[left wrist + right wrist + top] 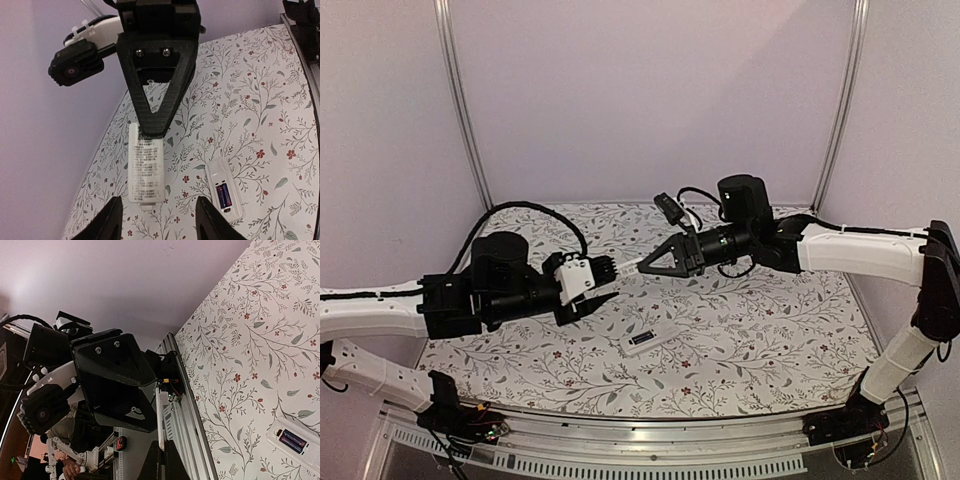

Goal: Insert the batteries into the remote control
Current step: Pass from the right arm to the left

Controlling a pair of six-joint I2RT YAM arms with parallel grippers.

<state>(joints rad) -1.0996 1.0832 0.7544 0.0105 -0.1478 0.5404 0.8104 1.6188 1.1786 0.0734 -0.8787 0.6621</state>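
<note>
The white remote control (pixel 640 341) lies on the floral table with its back up. In its open recess sit the batteries (pixel 223 194), dark with a purple sheen; the right wrist view shows them (pixel 291 440) inside the remote control (pixel 300 450) at the lower right. My right gripper (pixel 646 265) is shut on a small flat white cover piece (pixel 146 170) printed with text, and holds it in the air. My left gripper (pixel 160 225) faces it, open, with the cover's free end just short of its fingers (pixel 107 222). Edge-on, the cover (pixel 160 415) rises out of my right gripper (pixel 162 452).
A floral cloth (pixel 770 320) covers the table. Pale walls with metal posts (pixel 460 100) close the back and sides. A metal rail (pixel 650 450) runs along the near edge between the arm bases. Cables (pixel 530 210) loop behind the left arm.
</note>
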